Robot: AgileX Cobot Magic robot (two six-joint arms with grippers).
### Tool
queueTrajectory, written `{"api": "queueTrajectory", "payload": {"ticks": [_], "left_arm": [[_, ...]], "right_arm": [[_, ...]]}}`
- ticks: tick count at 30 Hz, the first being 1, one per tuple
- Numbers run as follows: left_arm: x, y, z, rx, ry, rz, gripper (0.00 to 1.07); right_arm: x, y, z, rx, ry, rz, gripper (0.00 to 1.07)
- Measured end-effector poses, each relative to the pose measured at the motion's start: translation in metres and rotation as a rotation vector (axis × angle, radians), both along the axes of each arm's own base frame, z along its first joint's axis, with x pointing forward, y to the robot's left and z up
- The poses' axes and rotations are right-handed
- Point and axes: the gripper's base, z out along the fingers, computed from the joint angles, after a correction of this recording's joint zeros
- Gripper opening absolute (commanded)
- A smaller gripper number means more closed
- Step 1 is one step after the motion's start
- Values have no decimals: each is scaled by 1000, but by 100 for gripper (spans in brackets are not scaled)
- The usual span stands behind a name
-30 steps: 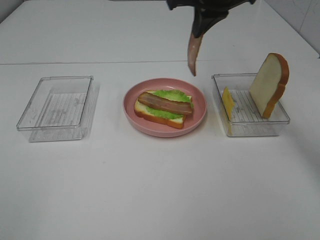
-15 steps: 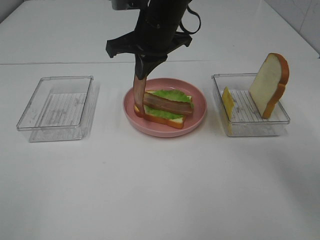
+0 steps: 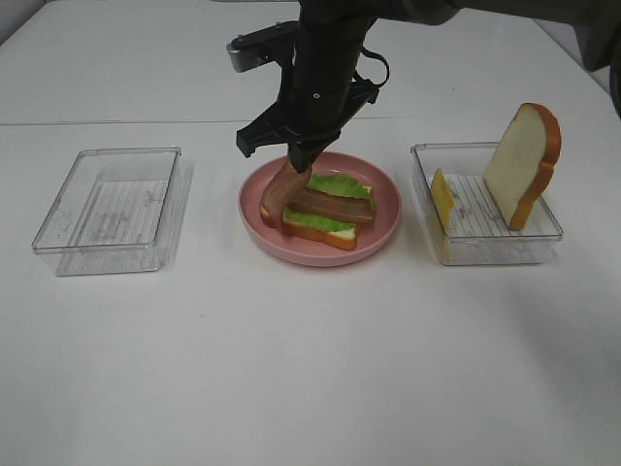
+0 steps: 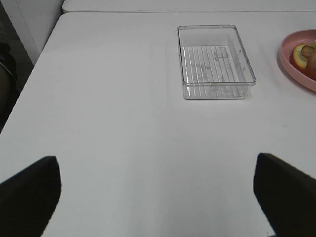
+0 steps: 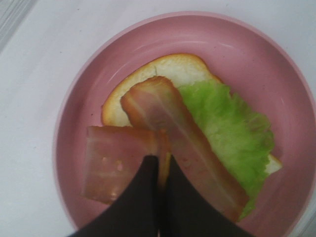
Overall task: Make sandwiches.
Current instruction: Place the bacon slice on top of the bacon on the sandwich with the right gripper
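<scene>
The right gripper (image 3: 300, 163) has sunk lower over the pink plate (image 3: 384, 219) at the middle of the tabletop (image 3: 310, 369). Its jaws are clamped on a bacon strip (image 3: 279, 192), which now bends against the left end of the sandwich stack (image 3: 325, 221). The left gripper (image 4: 157, 190) is cut off at the frame corners, spread wide and empty.

The right arm (image 3: 325, 68) is black, with a looped black cable (image 3: 376, 60) (plus a grey block (image 3: 254, 49)). The left tool (image 4: 154, 165) and right tool (image 5: 159, 165) have black fingers (image 5: 140, 210).

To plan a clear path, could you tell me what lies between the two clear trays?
In the high view, the pink plate with the sandwich lies between them; the right gripper holds a bacon strip over it.
</scene>
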Motion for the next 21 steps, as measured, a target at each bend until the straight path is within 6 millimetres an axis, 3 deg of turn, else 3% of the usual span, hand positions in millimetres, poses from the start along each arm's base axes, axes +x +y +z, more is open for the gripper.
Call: {"api": "queueTrajectory", "payload": {"ticks": [13,20,21], "left_arm": [[0,0,0,0,0,0,98],[0,0,0,0,0,0,98],[0,0,0,0,0,0,98]], "right_arm": [[22,-26,-21,-88,-31,-26,0],[25,-25,-33,-91,-29,-3,1],[25,-25,-35,-90,-29,1,13]]}}
